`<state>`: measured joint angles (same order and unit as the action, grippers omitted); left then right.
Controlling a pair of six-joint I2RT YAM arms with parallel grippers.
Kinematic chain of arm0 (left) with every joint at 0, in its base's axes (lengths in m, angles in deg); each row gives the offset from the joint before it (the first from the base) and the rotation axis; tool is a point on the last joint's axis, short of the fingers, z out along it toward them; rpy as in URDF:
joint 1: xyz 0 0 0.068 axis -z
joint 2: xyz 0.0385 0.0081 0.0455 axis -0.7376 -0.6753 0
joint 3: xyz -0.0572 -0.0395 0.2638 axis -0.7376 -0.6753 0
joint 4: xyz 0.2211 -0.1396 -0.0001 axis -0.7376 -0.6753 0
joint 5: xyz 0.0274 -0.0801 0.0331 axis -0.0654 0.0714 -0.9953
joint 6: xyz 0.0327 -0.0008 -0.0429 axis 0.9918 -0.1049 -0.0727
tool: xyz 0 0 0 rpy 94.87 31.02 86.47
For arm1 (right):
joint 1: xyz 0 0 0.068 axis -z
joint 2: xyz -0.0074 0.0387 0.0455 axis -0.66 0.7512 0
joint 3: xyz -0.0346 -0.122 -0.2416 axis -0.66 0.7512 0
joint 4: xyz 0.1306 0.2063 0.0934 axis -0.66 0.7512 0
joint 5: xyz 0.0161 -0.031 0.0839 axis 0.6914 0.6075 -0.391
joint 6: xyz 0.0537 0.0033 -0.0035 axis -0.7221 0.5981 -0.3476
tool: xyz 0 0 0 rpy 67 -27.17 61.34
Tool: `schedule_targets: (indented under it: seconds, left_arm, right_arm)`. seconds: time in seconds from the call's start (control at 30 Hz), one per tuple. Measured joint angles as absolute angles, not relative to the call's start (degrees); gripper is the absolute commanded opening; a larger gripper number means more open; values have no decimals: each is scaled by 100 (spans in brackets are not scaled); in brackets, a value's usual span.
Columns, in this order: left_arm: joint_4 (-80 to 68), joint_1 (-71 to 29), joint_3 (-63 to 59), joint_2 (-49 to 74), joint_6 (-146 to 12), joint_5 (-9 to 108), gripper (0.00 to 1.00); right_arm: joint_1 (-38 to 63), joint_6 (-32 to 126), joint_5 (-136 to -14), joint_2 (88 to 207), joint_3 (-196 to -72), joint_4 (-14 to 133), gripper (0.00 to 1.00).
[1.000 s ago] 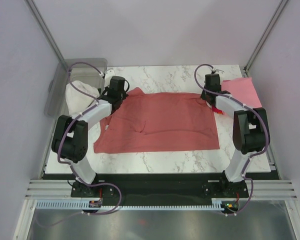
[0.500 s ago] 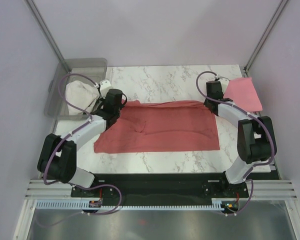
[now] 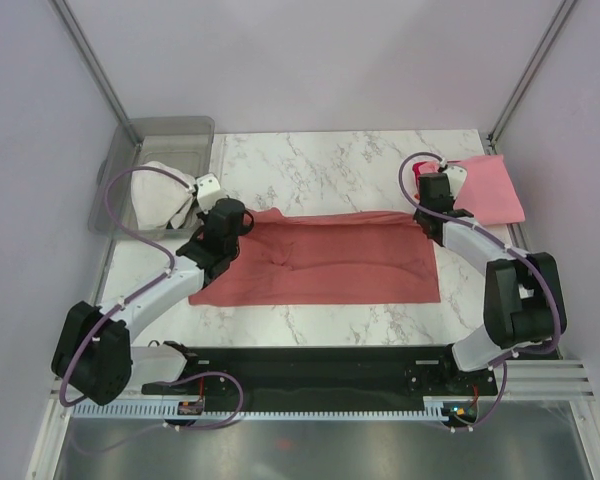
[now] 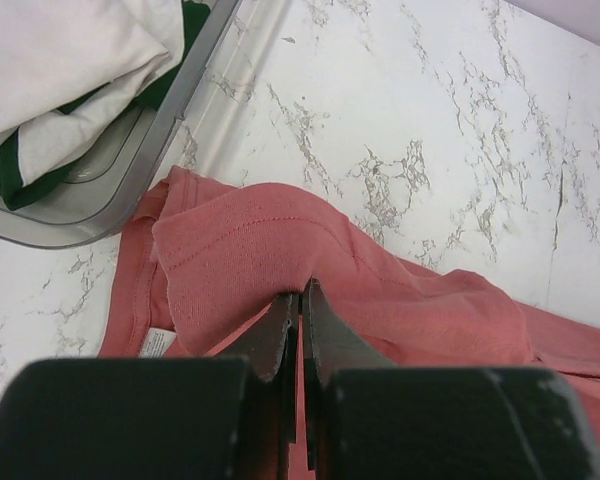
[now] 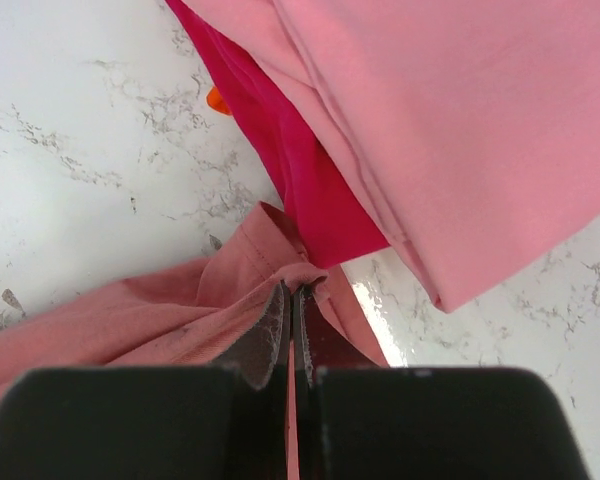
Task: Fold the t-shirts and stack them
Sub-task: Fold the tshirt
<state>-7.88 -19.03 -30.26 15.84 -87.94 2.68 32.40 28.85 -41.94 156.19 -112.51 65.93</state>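
Note:
The dusty salmon-red t-shirt (image 3: pixel 330 262) lies spread across the middle of the table, its far edge lifted and drawn toward the near side. My left gripper (image 3: pixel 227 222) is shut on its far left corner (image 4: pixel 250 250). My right gripper (image 3: pixel 430 200) is shut on its far right corner (image 5: pixel 270 270). A folded light pink t-shirt (image 3: pixel 488 188) lies at the far right, on top of a bright red t-shirt (image 5: pixel 300 165) whose edge shows beneath it.
A clear grey bin (image 3: pixel 130 190) at the far left holds white and green cloth (image 4: pixel 60 70). A small orange object (image 5: pixel 217 100) sits by the red shirt's edge. Bare marble table (image 3: pixel 320 160) lies beyond the shirt.
Both grippers have pulled the shirt's far edge toward the near side, folding it over. The visible cloth is now narrower front to back.

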Motion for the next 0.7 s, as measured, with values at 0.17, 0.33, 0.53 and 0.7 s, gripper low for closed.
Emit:
schedule_targets:
  seconds: [0.17, 0.33, 0.53, 0.7]
  left_arm:
    - [-817, -1700, -3120, 1737, -8792, 84, 2]
    - [-1002, -1621, -3142, 1879, -8794, 36, 2]
    - [-1361, -1619, -3146, 1938, -8801, -6, 2]
    - [-1461, -1619, -3432, 2201, -8927, 137, 2]
  right_arm:
    - [3185, 2847, -4092, 15376, -11059, 6591, 0]
    - [3095, 2777, -4028, 15195, -10908, 6593, 0]
    - [3036, 2585, -3974, 15188, -10716, 6591, 0]
    - [3017, 2356, -3919, 15121, -10268, 6565, 0]
